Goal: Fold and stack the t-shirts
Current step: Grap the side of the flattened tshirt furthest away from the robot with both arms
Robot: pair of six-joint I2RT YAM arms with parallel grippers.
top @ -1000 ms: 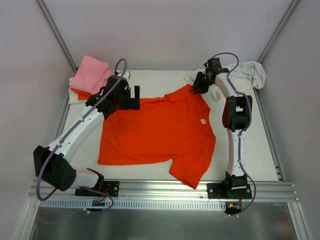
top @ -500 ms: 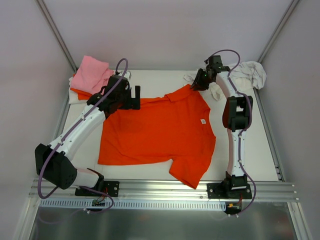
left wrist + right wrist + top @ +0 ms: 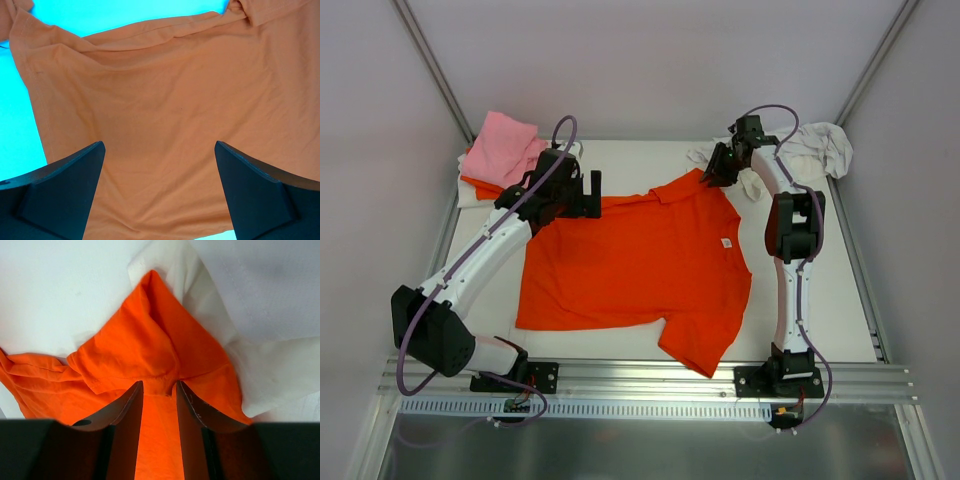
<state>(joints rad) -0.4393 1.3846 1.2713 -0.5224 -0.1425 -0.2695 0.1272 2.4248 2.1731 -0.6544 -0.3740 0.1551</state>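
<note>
The right gripper (image 3: 159, 390) is part open at a thin fold of the orange t-shirt (image 3: 630, 260), the left gripper (image 3: 159, 147) gapes wide above it, and one hard tug after gripping could slip that fold or drag the white t-shirt (image 3: 210, 305).

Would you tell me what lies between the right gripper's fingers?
Nothing yet; its part-open fingers are just over the orange t-shirt, per the right wrist view.

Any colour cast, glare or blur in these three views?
Left wrist: heavy cast, table reads cyan and the orange t-shirt dull tan; sharp. Right wrist: colours true, white t-shirt near blown out, jaws soft up close. Top external: even light, soft shadows, no glare.
</note>
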